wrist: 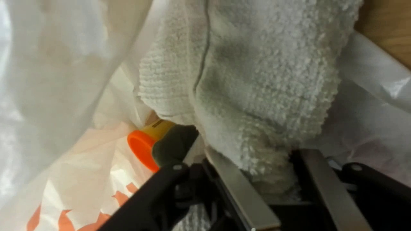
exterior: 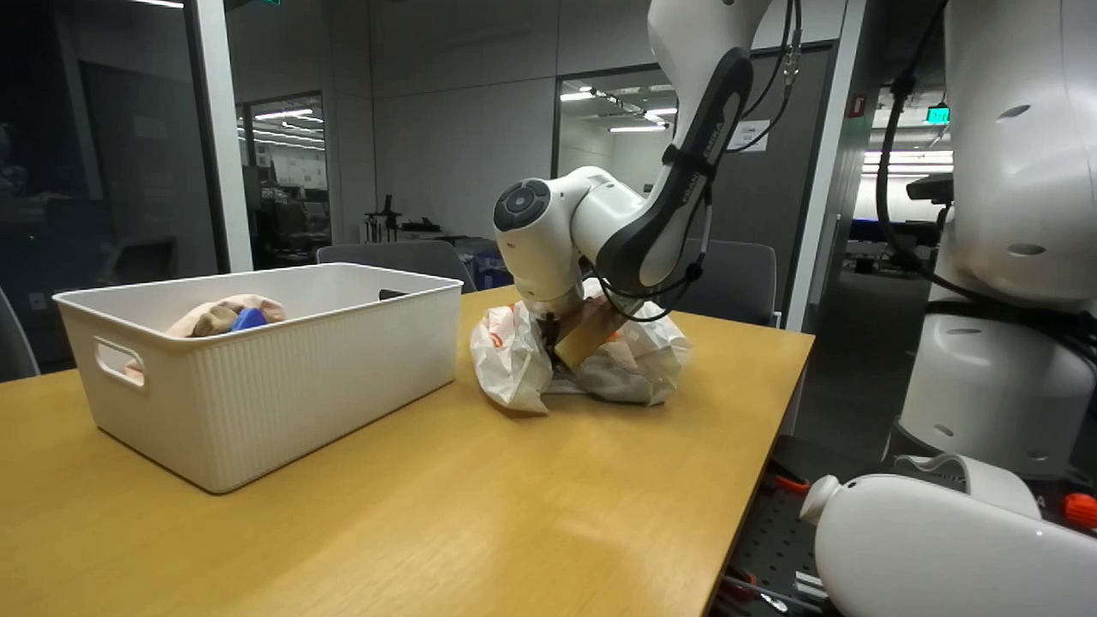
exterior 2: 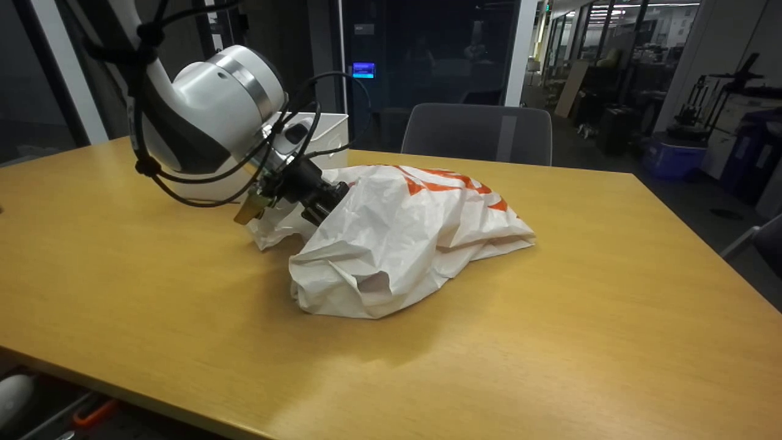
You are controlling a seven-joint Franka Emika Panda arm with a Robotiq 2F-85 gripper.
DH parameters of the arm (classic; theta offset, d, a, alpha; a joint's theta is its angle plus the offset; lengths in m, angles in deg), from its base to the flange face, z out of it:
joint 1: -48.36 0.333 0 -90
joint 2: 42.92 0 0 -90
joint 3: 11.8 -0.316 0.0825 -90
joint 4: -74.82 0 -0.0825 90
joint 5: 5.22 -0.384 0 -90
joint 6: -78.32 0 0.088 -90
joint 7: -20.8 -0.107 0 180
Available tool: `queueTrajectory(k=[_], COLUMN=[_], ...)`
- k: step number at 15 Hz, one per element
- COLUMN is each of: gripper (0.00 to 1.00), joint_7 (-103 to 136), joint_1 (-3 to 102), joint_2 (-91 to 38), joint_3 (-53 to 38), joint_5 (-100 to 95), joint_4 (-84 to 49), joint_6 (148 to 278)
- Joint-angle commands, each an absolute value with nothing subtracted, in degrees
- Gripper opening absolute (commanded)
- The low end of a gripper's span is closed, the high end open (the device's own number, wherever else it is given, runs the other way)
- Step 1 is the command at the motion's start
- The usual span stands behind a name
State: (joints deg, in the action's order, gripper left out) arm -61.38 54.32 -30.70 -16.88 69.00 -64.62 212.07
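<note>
Two grey-padded black fingers (wrist: 242,192) straddle, how tightly I cannot tell, a pale-grey terry towel (wrist: 269,67) within a crumpled white plastic bag (exterior 2: 397,238), inside the yellow wooden counter's (exterior 2: 580,342) edges, so the bag's loose folds alongside could snag.

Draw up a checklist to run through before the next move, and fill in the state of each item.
1. Gripper has the gray-white cloth between its fingers: ok, seen in the wrist view.
2. Grip firm: cannot tell; how hard they press on it does not show.
3. Gripper clear of the plastic bag: not ok; in an exterior view the bag hides its fingertips.
4. Cloth free of the yellow piece with an orange rim: cannot tell; they appear side by side, contact unclear.
5. Storage bin upright on the table: ok.
</note>
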Motion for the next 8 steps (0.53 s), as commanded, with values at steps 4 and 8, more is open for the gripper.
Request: queueTrajectory(k=[4, 8], gripper=[0.98, 1.00], joint_7=[-59.48, -49.04], joint_1=[55.22, 54.81], joint_2=[-35.02, -37.21], joint_3=[-18.68, -20.26], joint_5=[63.89, 47.52], joint_4=[-67.32, -69.48], joint_6=[212.28, 213.76])
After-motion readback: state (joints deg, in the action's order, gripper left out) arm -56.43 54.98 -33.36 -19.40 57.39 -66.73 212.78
